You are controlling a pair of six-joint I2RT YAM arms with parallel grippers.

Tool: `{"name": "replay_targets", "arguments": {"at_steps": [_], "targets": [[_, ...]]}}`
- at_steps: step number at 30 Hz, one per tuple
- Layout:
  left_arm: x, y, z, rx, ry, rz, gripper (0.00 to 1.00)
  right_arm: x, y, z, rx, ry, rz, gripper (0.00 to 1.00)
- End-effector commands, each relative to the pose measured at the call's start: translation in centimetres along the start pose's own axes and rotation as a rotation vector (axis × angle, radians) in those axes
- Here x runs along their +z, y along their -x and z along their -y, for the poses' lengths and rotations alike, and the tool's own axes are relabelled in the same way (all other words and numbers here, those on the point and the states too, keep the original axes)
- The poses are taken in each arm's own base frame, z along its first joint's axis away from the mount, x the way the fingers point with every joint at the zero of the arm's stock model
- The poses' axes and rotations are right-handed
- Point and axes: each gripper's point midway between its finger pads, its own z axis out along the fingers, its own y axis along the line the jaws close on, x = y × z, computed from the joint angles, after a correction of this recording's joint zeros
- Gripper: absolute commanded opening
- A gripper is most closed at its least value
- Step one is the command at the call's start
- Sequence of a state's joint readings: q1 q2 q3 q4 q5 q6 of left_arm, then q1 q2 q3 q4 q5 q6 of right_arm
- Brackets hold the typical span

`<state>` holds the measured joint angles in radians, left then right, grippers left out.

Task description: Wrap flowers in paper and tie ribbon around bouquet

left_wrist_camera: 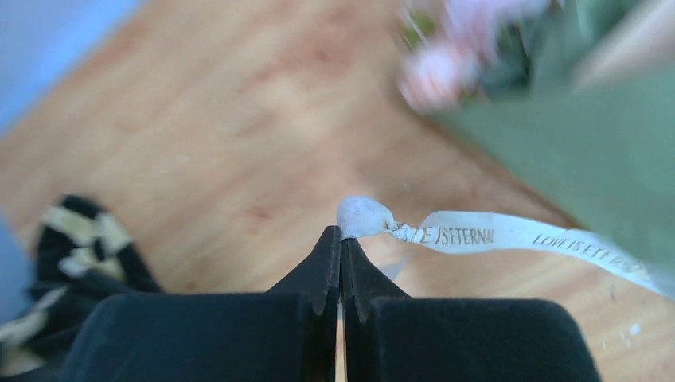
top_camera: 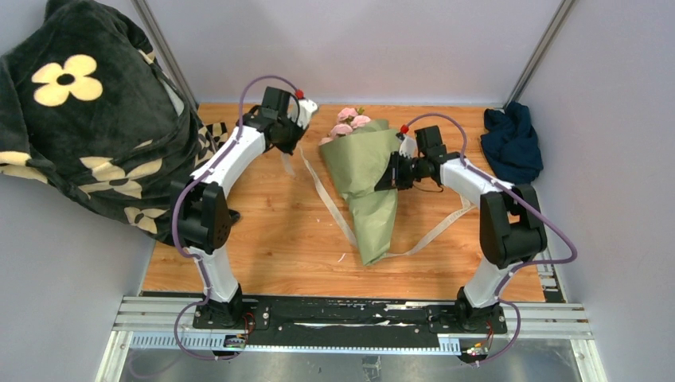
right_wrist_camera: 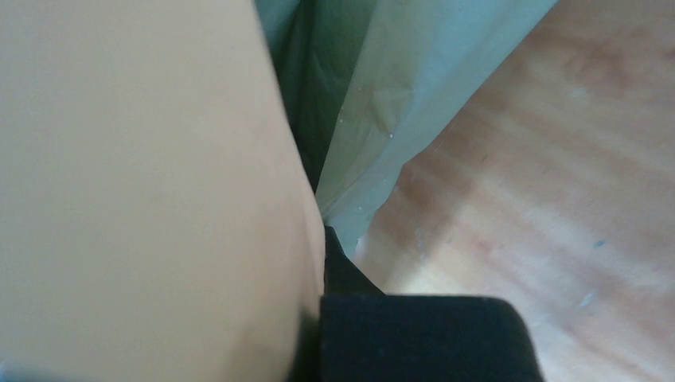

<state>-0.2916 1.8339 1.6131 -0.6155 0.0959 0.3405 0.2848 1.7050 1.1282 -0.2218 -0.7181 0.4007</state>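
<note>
Wood tabletop [top_camera: 271, 239], grey walls, flower-print blanket [top_camera: 87, 119] heaped far left, navy cloth [top_camera: 509, 139] far right.

Bouquet [top_camera: 370, 187] lay mid-table with its long axis roughly far-to-near. The pink flowers [top_camera: 350, 121] were at the far end and the cone tip pointed at the arm bases.

Left gripper [left_wrist_camera: 341, 239] was fully closed, with the bunched end of the ribbon [left_wrist_camera: 509, 235] pinched at its tips. It sat off the table, just left of the blooms. From there the ribbon ran right and near toward the cone, and seemed to pass under its narrow near end. The other tail looped out on the right side, loose on the wood.

Right gripper [top_camera: 392, 173] was also clamped tight, on the right edge of the paper [right_wrist_camera: 119, 159] about mid-cone. Its wrist view showed the tan inner face filling the left and the olive folds just beyond the fingers, so it looked to be keeping the wrap from springing open.

Key relation — the cone lay to the right of the left claw, and the ribbon crossed the cone's axis low down near the tip, not at the waist. My read is that the held tail had to go rightward over the cone, with the crossing shifted toward the blooms. The loose tail was nearer the right arm — but that claw was busy with the paper.
</note>
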Motion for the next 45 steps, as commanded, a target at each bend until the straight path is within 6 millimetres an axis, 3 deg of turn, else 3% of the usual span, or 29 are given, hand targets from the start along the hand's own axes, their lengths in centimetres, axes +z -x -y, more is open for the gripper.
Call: {"name": "replay_targets", "arguments": {"at_steps": [1,7,11,13,14,15,16,18,19,26,28,32,35,39,42,45], "targets": [[-6.6,7.4,-5.9,-0.071,0.252,0.218,0.0,0.0,-2.3,-2.6,-0.026,0.037,0.043,0.0],[-15.9,11.9,-6.5,-0.025,0.284,0.355,0.0,0.7,-5.9,-3.6,-0.025,0.026,0.065,0.0],[-22.4,13.7,-4.4,-0.015,0.219,0.477,0.0,2.7,-7.7,-3.3,-0.012,0.007,0.067,0.0],[-24.5,14.1,-0.3,0.004,0.067,0.532,0.0,4.1,-8.4,-3.2,-0.007,0.013,0.054,0.0],[-25.4,14.3,3.5,0.048,-0.035,0.558,0.0,4.7,-8.6,-3.1,0.001,0.012,0.043,0.0],[-24.9,13.8,5.7,0.078,-0.093,0.541,0.0,5.3,-8.9,-2.9,0.009,0.012,0.031,0.0],[-24.7,13.5,9.2,0.115,-0.195,0.536,0.0,5.9,-9.2,-2.7,0.024,0.011,0.019,0.0],[-22.5,12.1,14.0,0.095,-0.385,0.463,0.0,7.0,-10.0,-1.9,0.066,0.012,0.001,0.0],[-21.0,11.5,15.5,0.094,-0.431,0.42,0.0,7.4,-10.2,-1.7,0.081,0.018,0.0,0.0],[-6.8,6.7,23.1,0.051,-0.553,0.144,0.0,7.3,-11.7,0.1,0.121,-0.068,0.002,0.2],[-3.4,5.4,24.1,0.026,-0.551,0.098,0.0,6.6,-11.8,0.4,0.124,-0.097,0.023,0.26],[2.8,3.3,24.6,-0.021,-0.499,0.019,0.0,4.9,-11.7,0.4,0.138,-0.142,0.078,0.28],[6.0,1.6,24.7,-0.002,-0.457,-0.038,0.0,3.1,-11.7,0.2,0.136,-0.191,0.129,0.3],[8.6,-1.4,25.3,0.015,-0.436,-0.12,0.0,-0.2,-11.9,1.1,0.142,-0.312,0.178,0.34],[9.6,-3.3,25.6,0.031,-0.425,-0.161,0.0,-4.5,-11.9,2.8,0.133,-0.47,0.256,0.43],[9.8,-4.2,26.0,0.031,-0.436,-0.173,0.0,-10.0,-9.5,5.1,0.099,-0.646,0.467,0.58]]}}
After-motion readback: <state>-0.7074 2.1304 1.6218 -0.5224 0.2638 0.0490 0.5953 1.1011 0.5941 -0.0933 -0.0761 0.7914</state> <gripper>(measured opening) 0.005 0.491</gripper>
